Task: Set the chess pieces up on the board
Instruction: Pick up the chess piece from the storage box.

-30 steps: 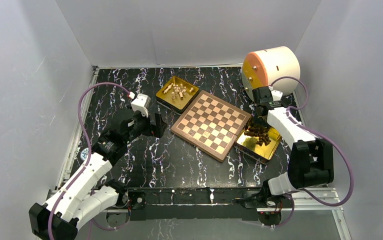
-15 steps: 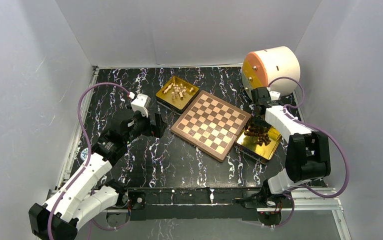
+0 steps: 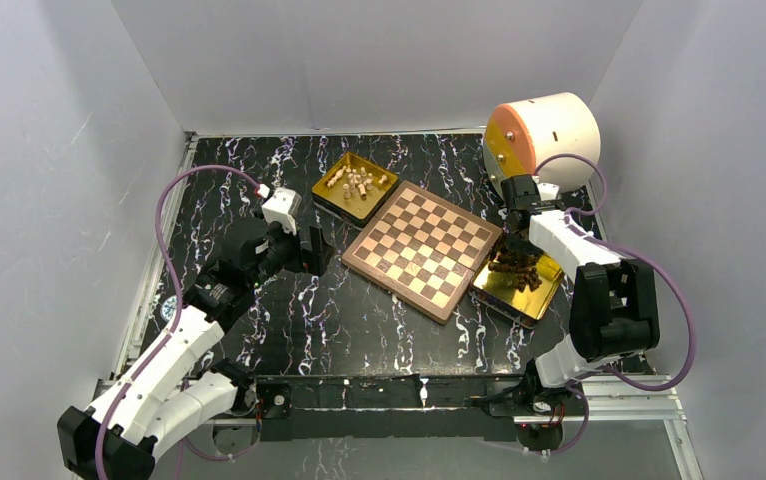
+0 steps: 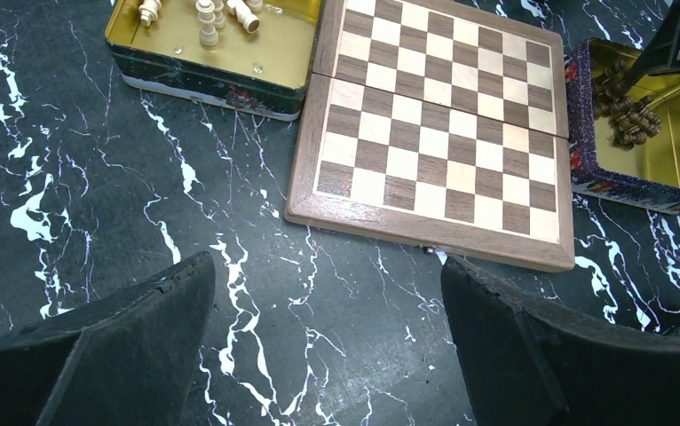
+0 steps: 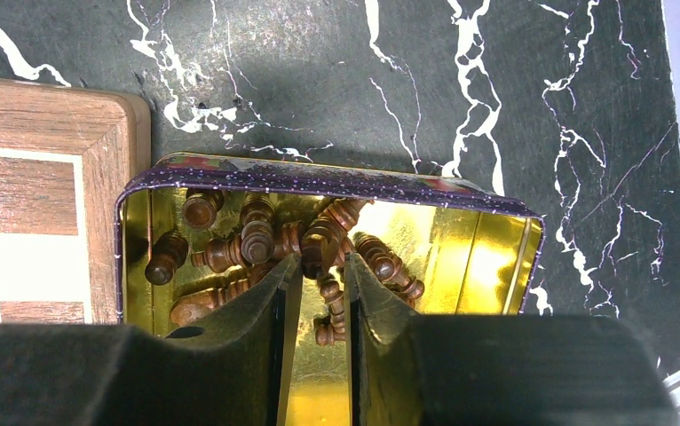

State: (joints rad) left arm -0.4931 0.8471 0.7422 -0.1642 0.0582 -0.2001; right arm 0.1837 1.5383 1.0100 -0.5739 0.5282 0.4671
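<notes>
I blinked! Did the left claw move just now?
No. The left claw stays open, keeping the same gap from the chessboard's left corner.

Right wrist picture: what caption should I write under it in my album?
The right tool sits among dark brown chess pieces in the gold tray, beside the board.

The left arm [image 3: 174,345] and the right arm [image 3: 569,245] are built of white moulded shells joined by black housings, on black bases. A mauve cable [image 3: 174,190] loops at ten o'clock of the left arm. A second mauve cable [image 3: 674,300] bows at three o'clock of the right. The left end effector [image 4: 328,271] and the right end effector [image 5: 321,266] have blunt, matte black fingers [image 4: 123,346] with a grainy face.
</notes>
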